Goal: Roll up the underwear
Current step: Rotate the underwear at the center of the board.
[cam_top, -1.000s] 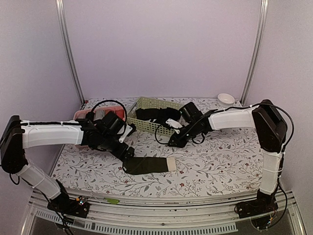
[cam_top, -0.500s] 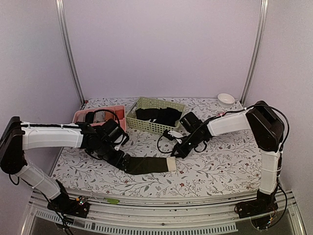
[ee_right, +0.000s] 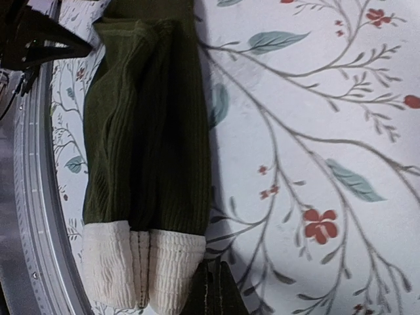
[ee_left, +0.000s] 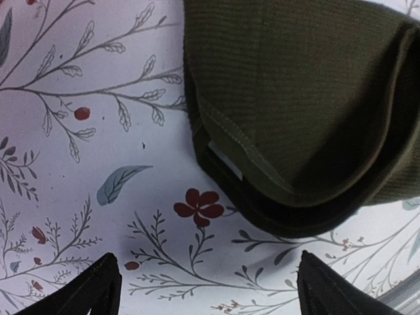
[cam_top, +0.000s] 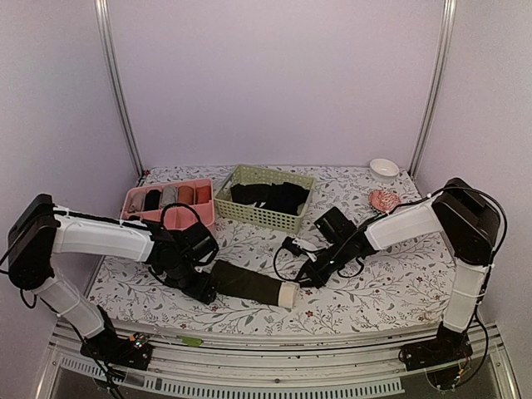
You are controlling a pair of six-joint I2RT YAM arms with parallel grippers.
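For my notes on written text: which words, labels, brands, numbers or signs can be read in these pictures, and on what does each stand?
No text can be read.
The underwear has a small pale tag at its hem, but no print shows on it.
The green basket, pink tray and flowered tablecloth show no writing.

My floral-print surface (cam_top: 391,283) carries a pink tray (cam_top: 179,219) at far left, holding rolled cloth bundles (cam_top: 170,196). Just beside it stands a green basket (cam_top: 268,218) containing black garments (cam_top: 270,196). A white bowl (cam_top: 384,168) sits at the far right corner, with a pink crumpled item (cam_top: 384,200) near it.
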